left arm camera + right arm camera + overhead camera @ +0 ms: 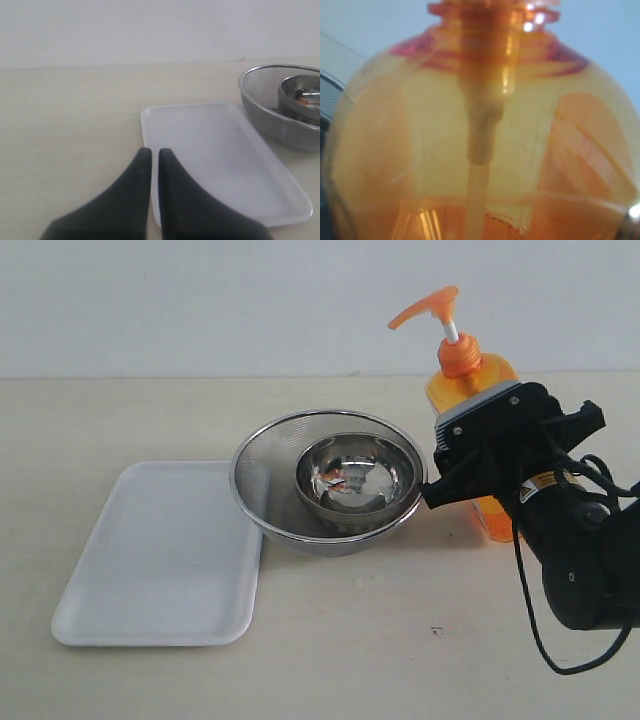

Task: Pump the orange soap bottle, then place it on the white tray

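The orange soap bottle [461,358] stands upright at the right of the table, its pump head raised on a white stem. My right gripper [478,455] wraps its body from the front, shut on it. In the right wrist view the translucent bottle [485,140] fills the frame, with its dip tube down the middle, and it hides the fingers. The white tray [160,560] lies flat at the left with nothing on it. My left gripper [154,152] is shut and holds nothing, hovering by the near corner of the tray [220,150]. It is outside the exterior view.
A steel mesh bowl [262,495] with a smaller steel bowl [385,475] inside it sits between the tray and the bottle, touching the tray's right edge. It also appears in the left wrist view as the mesh bowl [270,112]. A white wall runs behind the table.
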Motion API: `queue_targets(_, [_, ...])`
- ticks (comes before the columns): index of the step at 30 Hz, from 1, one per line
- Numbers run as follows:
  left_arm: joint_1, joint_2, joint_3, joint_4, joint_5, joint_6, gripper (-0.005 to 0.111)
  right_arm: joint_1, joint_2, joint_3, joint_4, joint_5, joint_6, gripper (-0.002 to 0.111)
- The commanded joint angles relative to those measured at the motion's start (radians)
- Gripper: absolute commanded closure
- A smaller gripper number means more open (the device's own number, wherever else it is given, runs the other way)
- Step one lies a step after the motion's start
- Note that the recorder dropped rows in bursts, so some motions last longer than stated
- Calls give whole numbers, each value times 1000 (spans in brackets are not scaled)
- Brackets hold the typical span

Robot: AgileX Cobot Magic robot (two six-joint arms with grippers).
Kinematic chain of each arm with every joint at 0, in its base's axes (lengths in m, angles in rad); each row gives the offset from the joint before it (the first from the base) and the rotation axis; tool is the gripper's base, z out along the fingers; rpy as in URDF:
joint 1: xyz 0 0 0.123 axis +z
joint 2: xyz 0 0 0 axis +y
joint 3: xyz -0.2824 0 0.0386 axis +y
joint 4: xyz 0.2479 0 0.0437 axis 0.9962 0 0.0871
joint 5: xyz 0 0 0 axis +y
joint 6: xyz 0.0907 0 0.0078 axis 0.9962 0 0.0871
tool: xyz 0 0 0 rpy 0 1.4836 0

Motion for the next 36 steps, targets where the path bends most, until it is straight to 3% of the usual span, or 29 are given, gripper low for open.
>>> queue_targets(1, [2,-3,3,0,0,4,102,0,-25,-1,-8,-78,-20,108])
queue_targets(14, [2,-3,3,-27,-60,26,102,0,-25,-1,-8,-78,-47,108])
queue_targets(18, [2,-3,3,-302,-109,-1,102,0,-25,-1,-8,-78,-47,108])
queue_targets(21, [2,-3,3,-628,-106,-10,102,0,-25,-1,-8,-78,-37,108])
queue_targets(23, [2,-3,3,-773,-113,61,102,0,-25,-1,-8,-78,-36,108])
queue_targets(30, [2,-3,-39,-999,-96,248,102,0,-25,-1,-8,-78,-36,108])
queue_targets(36, [2,-3,-183,-1008,-51,288,102,0,-25,-1,-8,-78,-36,108])
